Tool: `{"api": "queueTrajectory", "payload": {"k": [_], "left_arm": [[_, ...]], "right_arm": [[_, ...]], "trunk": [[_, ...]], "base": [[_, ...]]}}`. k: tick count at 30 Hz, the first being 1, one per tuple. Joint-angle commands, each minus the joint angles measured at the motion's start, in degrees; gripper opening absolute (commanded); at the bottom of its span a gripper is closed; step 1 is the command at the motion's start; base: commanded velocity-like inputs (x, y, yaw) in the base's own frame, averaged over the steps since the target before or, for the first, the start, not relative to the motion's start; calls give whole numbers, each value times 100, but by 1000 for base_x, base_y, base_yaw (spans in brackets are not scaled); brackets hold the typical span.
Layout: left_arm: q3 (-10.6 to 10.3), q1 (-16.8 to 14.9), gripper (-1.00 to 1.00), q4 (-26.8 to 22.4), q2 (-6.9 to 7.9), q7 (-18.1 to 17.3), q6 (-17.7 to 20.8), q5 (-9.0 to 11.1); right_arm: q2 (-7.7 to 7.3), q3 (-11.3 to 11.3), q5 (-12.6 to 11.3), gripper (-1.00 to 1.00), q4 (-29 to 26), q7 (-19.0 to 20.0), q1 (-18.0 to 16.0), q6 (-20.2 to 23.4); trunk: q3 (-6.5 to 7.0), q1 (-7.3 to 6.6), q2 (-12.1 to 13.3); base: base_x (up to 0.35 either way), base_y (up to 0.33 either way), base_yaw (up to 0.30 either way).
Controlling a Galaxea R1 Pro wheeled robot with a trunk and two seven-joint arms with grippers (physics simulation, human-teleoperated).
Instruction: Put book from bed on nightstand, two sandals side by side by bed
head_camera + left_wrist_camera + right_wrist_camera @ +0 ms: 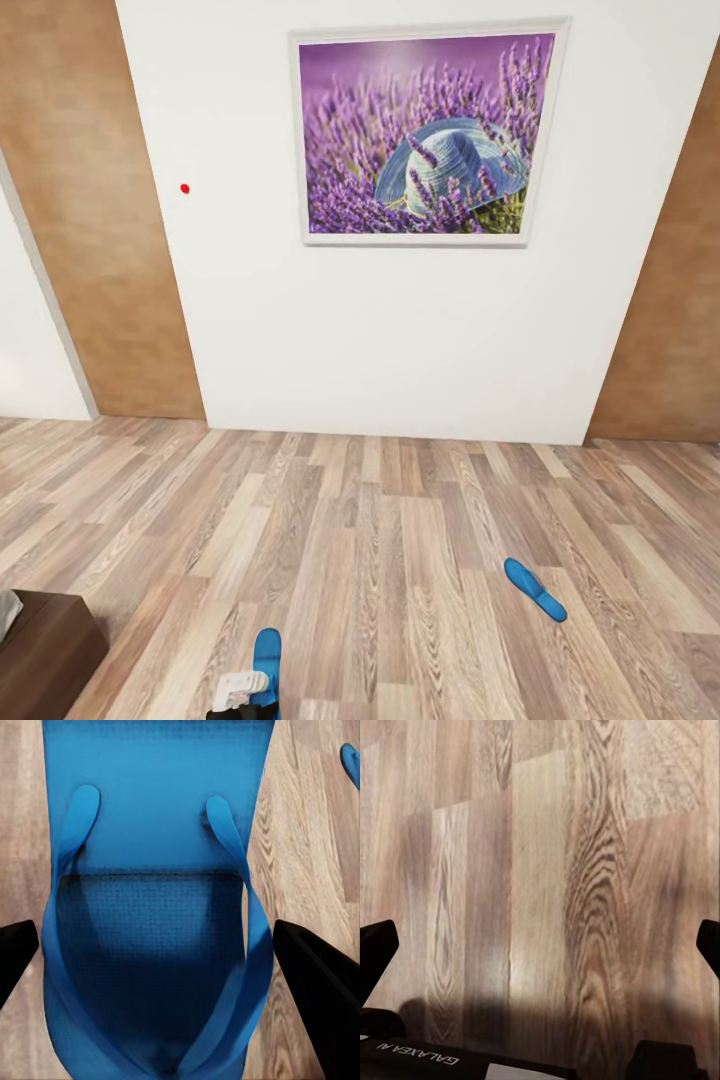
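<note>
Head view had one sandal [267,655] at the left gripper [240,690], the other sandal [535,590] lying well apart on the wood floor [380,540]; left wrist showed fingers [319,982] either side of it, the sandal clamped between them; right gripper [540,967] open over bare planks; bed corner [40,640] nearby; pairing not done, book status unknown

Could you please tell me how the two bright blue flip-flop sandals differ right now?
The near blue flip-flop sandal is held off the floor between the left gripper's black fingers; the far blue flip-flop sandal lies alone on the planks. The near one points straight ahead; the far one lies diagonally. Both are the same blue.
</note>
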Motion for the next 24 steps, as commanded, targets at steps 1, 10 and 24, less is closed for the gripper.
{"api": "queueTrajectory", "payload": {"k": [1, 10, 24], "left_arm": [[49, -3, -100, -8, -6, -41, 27, -43], [49, -3, -100, -8, -6, -25, 19, -43], [11, 3, -100, -1, -22, 261, -94, -89]], "right_arm": [[2, -19, -49, 100, -4, 30, -2, 59], [2, -23, -49, 100, -4, 30, -2, 59], [2, -28, -49, 100, -4, 30, -2, 59]], "trunk": [[-6, 2, -2], [-6, 2, -2], [-6, 2, -2]], "base": [[280, 200, 0], [286, 182, 0], [313, 84, 0]]}}
